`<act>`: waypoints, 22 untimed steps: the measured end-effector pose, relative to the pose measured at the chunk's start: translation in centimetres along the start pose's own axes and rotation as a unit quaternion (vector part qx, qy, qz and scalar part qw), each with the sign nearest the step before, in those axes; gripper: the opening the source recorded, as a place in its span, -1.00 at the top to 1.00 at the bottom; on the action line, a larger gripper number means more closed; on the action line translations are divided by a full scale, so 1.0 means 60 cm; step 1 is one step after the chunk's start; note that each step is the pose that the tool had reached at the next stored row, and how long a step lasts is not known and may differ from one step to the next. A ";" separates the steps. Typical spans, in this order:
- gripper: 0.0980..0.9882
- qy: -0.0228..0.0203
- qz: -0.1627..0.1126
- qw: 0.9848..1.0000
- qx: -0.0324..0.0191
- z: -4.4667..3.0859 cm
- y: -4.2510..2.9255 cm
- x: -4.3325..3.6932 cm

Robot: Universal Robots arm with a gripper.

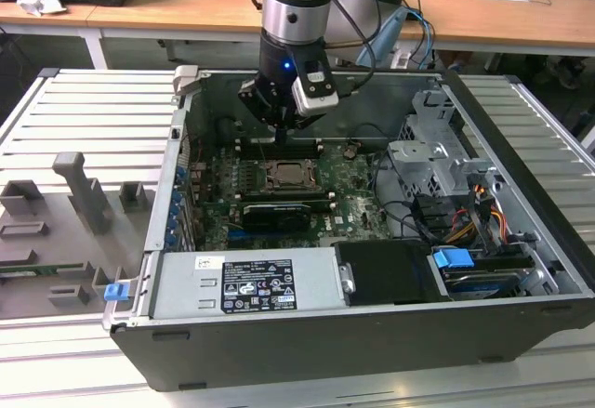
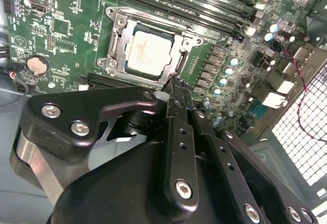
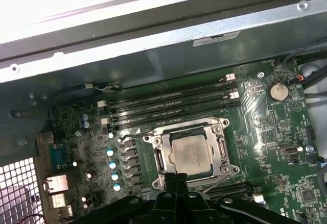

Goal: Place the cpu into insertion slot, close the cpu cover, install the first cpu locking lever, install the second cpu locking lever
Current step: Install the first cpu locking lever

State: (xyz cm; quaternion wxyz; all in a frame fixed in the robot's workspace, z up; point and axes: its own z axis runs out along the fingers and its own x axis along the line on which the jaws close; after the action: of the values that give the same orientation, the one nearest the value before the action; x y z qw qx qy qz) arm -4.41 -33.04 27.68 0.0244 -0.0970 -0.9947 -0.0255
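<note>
Exterior view: noted black gripper (image 1: 282, 135) low inside the open grey steel case (image 1: 372, 334), tip just beside the socket (image 1: 271, 183), flat square cpu (image 1: 291, 176) seated there on the green board (image 1: 349, 213). Second wrist view: found slim matte fingers (image 2: 176, 101) pressed together, gripping nothing, near the socket's corner; pale silver-beige cpu (image 2: 148, 50) lying flat, framed by the thin silvery cover (image 2: 115, 40). First wrist view: saw jaws likewise closed at the socket's edge, cpu (image 3: 190, 153) dull inside the shiny cover (image 3: 158, 155).
</note>
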 end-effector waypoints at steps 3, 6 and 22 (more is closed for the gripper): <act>0.98 0.001 -0.020 1.000 0.001 0.001 0.000 0.000; 0.98 0.002 -0.047 0.999 0.002 0.002 0.000 0.000; 0.98 -0.017 -0.126 0.992 0.003 0.008 -0.002 0.008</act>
State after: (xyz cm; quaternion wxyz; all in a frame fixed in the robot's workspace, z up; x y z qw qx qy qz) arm -4.91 -33.04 27.21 0.0042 0.0288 -0.9993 -0.0242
